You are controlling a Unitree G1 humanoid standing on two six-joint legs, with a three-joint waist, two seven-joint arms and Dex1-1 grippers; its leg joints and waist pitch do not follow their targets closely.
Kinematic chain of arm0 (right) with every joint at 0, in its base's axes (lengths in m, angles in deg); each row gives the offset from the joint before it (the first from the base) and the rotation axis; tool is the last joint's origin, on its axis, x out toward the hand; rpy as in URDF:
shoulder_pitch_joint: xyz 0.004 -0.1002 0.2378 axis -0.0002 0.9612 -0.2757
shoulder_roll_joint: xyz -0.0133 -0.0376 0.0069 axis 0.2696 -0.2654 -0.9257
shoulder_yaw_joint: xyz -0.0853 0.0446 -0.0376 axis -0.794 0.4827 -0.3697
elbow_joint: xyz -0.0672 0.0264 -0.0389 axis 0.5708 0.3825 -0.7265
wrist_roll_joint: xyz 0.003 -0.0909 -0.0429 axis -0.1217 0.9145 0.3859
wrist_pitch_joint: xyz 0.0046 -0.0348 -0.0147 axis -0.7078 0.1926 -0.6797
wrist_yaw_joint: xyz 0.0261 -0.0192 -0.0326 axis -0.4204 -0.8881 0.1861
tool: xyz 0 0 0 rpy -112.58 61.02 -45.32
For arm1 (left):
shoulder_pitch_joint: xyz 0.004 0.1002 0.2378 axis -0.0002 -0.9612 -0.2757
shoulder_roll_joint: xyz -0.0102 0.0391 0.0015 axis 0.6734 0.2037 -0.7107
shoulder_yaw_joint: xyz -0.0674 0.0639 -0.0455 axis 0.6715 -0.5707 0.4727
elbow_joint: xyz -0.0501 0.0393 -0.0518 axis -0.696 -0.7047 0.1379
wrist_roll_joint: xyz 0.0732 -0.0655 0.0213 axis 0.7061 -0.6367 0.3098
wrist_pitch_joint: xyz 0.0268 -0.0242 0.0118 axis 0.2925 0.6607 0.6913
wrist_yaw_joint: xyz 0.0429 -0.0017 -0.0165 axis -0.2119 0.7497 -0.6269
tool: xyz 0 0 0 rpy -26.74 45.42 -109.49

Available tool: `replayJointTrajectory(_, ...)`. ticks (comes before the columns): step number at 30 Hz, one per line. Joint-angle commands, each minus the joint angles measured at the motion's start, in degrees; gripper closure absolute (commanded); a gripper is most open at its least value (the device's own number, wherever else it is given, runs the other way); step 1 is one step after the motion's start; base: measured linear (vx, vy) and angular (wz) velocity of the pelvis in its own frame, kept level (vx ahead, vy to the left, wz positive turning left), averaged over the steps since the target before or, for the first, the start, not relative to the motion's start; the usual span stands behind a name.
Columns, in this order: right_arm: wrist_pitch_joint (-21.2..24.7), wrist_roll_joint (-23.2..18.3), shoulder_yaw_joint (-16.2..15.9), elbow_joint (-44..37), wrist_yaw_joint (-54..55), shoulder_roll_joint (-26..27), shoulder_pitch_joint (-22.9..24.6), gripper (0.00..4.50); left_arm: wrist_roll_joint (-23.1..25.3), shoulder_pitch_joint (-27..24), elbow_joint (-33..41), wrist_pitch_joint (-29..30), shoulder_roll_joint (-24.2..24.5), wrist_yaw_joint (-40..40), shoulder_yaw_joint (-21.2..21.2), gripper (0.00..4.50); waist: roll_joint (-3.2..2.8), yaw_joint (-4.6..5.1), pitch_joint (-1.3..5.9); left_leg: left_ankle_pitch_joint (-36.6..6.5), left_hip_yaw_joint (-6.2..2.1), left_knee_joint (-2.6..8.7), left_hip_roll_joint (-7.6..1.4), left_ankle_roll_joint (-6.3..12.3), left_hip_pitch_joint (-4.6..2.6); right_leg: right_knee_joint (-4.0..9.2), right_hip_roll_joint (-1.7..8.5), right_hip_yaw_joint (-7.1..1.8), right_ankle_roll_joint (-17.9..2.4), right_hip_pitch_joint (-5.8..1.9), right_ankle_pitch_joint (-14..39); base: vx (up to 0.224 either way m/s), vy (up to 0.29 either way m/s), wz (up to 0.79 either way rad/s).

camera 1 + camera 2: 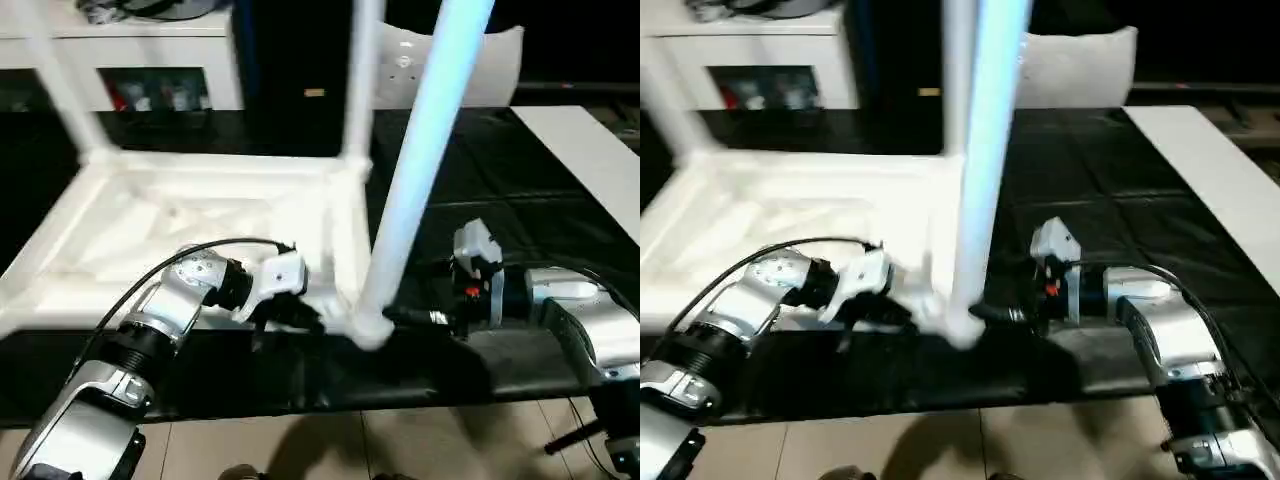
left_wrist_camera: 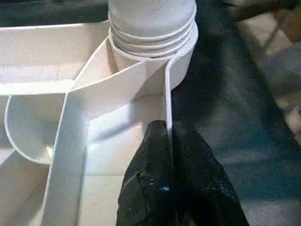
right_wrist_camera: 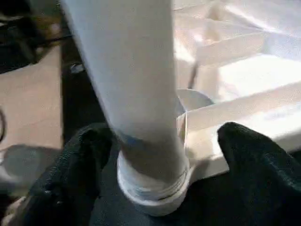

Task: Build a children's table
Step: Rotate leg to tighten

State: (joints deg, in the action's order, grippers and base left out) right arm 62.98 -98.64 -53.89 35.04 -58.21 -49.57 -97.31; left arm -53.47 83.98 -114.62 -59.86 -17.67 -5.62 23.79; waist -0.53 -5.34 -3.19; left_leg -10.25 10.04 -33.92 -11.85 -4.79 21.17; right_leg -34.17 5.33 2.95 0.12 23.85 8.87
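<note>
The children's table top (image 1: 170, 215) lies upside down on the black surface, ribbed underside up. Two white legs stand in its far corners, the far left leg (image 1: 60, 85) and the far right leg (image 1: 360, 80). A third leg (image 1: 425, 160) leans in the near right corner socket (image 2: 153, 35), its threaded base showing. My left gripper (image 2: 168, 136) is shut on the thin rim wall (image 2: 167, 89) just beside that socket. My right gripper (image 3: 160, 155) is open, its fingers (image 3: 254, 165) on either side of the leg's base (image 3: 150, 188), one finger clearly off it.
A white cabinet (image 1: 150, 60) stands at the back left. A flat white board (image 1: 590, 150) lies on the black surface at the right. Another white piece (image 1: 480, 60) sits behind the legs. Tiled floor (image 1: 420, 440) begins at the surface's front edge.
</note>
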Motion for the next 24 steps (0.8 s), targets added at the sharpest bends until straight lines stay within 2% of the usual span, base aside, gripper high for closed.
replayJointTrajectory(1,-0.6,-1.0,-0.9,0.6,-2.3,-0.5,-1.0,0.84,-0.1,1.8,0.7,-2.8,0.1,3.1,-1.6,4.5,0.49,0.2,4.24,-12.9,0.43,3.87,-1.11,3.08,-0.71,3.3,2.05,-1.59,-14.4,-3.19,12.5,0.0,0.0,0.0)
replayJointTrajectory(5,-1.8,-0.6,-2.1,1.2,-3.9,0.3,-1.3,1.22,-0.7,2.3,0.5,-4.0,0.2,5.1,-1.9,4.5,0.76,0.08,4.23,-12.2,0.48,3.79,-1.03,3.03,-0.56,3.32,2.2,-1.6,-13.8,-3.2,13.7,0.0,0.0,0.0)
replayJointTrajectory(12,-1.5,-1.4,-3.1,1.3,-5.8,1.2,-1.7,1.88,-0.9,3.4,-1.0,-5.0,-0.6,6.0,-1.7,4.5,0.64,-0.09,4.13,-13.1,0.4,3.9,-1.02,2.42,-0.65,3.59,2.12,-1.6,-12.8,-3.06,16.3,0.0,0.0,0.0)
replayJointTrajectory(15,-1.4,-1.6,-3.3,1.3,-6.3,1.3,-1.6,2.01,-0.9,3.7,-1.8,-5.3,-0.8,6.1,-1.5,4.5,0.67,-0.2,4.2,-13.0,0.38,3.88,-1.05,2.36,-0.68,3.52,2.16,-1.61,-12.9,-3.08,16.0,0.0,0.0,0.0)
replayJointTrajectory(16,-1.1,-1.8,-3.4,1.1,-6.4,1.3,-1.5,2.25,-0.9,3.8,-2.1,-5.3,-0.8,5.9,-1.3,4.5,0.42,-0.23,4.18,-12.9,0.38,3.87,-1.01,2.39,-0.69,3.52,2.11,-1.61,-12.9,-3.05,15.8,0.0,0.0,0.0)
replayJointTrajectory(17,-0.9,-1.9,-3.5,0.9,-6.4,1.3,-1.4,2.25,-0.9,3.9,-2.3,-5.3,-0.8,5.8,-1.3,4.5,0.58,-0.24,4.23,-12.8,0.42,3.81,-0.99,2.38,-0.68,3.52,2.09,-1.62,-13.0,-3.09,15.4,0.0,0.0,0.0)
replayJointTrajectory(21,3.0,-3.8,-2.3,-1.2,-5.3,2.1,-0.2,2.51,-1.3,3.9,-2.9,-3.9,-1.3,4.5,-0.2,4.5,0.66,-0.37,4.16,-12.6,0.42,3.87,-1.0,2.47,-0.65,3.46,2.02,-1.59,-13.1,-3.13,15.3,0.0,0.0,0.0)
replayJointTrajectory(24,7.9,-3.8,-0.6,-4.0,3.8,4.9,1.1,2.53,-1.8,3.8,-2.2,2.4,-3.1,-1.4,2.0,4.5,0.51,-0.38,4.02,-12.5,0.41,3.95,-0.93,1.76,-0.65,3.43,1.96,-1.64,-12.7,-3.01,16.1,0.0,0.0,0.0)
